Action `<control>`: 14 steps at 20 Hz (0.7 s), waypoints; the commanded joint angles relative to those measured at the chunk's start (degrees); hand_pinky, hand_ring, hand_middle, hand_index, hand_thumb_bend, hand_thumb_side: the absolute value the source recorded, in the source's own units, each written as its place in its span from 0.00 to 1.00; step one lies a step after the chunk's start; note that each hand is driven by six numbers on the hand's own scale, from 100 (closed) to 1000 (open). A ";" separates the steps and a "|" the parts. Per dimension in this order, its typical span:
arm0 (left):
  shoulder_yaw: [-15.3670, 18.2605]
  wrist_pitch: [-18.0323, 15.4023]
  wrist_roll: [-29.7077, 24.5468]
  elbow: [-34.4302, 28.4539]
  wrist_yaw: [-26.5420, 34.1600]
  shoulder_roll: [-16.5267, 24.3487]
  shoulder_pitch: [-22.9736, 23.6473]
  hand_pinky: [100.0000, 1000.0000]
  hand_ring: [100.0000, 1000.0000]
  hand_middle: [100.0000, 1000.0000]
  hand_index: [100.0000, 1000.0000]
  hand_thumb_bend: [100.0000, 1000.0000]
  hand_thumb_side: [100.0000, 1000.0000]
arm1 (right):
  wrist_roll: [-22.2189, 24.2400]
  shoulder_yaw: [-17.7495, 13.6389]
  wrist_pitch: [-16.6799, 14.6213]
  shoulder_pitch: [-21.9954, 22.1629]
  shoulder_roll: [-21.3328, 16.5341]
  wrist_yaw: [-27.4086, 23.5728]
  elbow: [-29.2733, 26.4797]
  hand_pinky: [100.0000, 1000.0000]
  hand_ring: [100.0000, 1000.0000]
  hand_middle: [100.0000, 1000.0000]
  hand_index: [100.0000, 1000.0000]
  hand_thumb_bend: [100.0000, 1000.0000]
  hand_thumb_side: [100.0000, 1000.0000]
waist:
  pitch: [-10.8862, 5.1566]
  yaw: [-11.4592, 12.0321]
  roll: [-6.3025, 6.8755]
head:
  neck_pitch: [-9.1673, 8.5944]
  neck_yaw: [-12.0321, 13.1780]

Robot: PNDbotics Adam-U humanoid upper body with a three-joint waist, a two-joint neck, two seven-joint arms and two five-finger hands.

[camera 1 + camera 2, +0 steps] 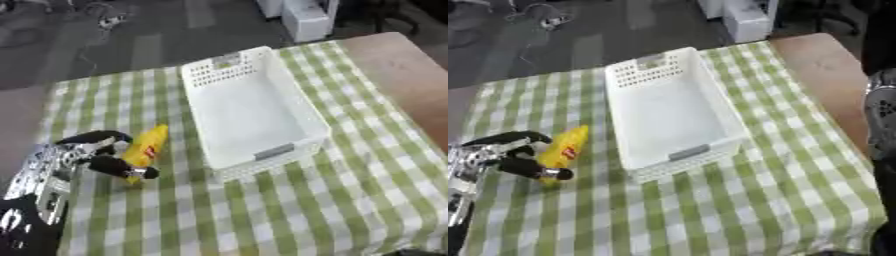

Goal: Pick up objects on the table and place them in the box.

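My left hand point(98, 152) enters from the lower left of the left eye view; its fingers and thumb are curled around a yellow packet point(146, 145), one dark finger arching over the packet's left side and the thumb point(122, 167) crossing beneath its lower end; the packet bears a red mark and lies tilted, its upper end leaning toward the box; I cannot tell whether it is touching the cloth or lifted off it. The silver and black forearm point(39, 185) runs down along the table's left edge; little cloth remains between the hand and that edge.

To the right of the packet, near but apart from it, stands the white box point(297, 107); it is a rectangular open-topped basket with perforated end walls and grey handle tabs at each short end; its interior shows only white floor; its long axis runs from near-centre toward the far edge.

The green and white checked tablecloth point(350, 200) covers most of the table; open cloth lies in front of and to the right of the box; bare brown tabletop point(824, 70) shows along the far right edge.

My right hand point(881, 112) shows only partly at the right border of the right eye view, off the cloth; I cannot tell how its fingers are set.
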 commanded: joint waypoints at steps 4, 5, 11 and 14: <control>-0.50 -0.96 1.00 0.87 0.09 1.33 -1.24 0.61 0.83 1.00 0.98 0.73 0.71 | -0.08 -0.33 0.28 -1.89 -0.37 -0.55 -0.75 0.00 0.41 0.59 0.64 0.25 0.56 | -0.37 -0.49 0.00 | 0.07 0.41; -0.61 -1.10 1.15 1.01 0.10 1.34 -1.34 0.61 0.83 1.00 0.97 0.73 0.71 | -0.10 -0.32 0.30 -2.01 -0.32 -0.61 -0.75 0.00 0.41 0.59 0.64 0.25 0.56 | -0.36 -0.62 0.03 | 0.07 0.46; -1.12 -1.76 2.12 2.26 0.01 1.50 -1.94 0.60 0.83 1.00 0.97 0.73 0.70 | -0.19 -0.23 0.56 -2.55 -0.06 -0.92 -0.75 0.00 0.41 0.59 0.64 0.25 0.56 | -0.36 -1.16 0.15 | 0.07 0.58; -1.31 -1.95 2.11 3.14 -0.36 1.53 -2.12 0.60 0.84 1.00 0.97 0.73 0.70 | -0.23 -0.21 0.67 -2.77 0.04 -1.02 -0.75 0.00 0.41 0.59 0.64 0.25 0.56 | -0.35 -1.37 0.22 | 0.07 0.66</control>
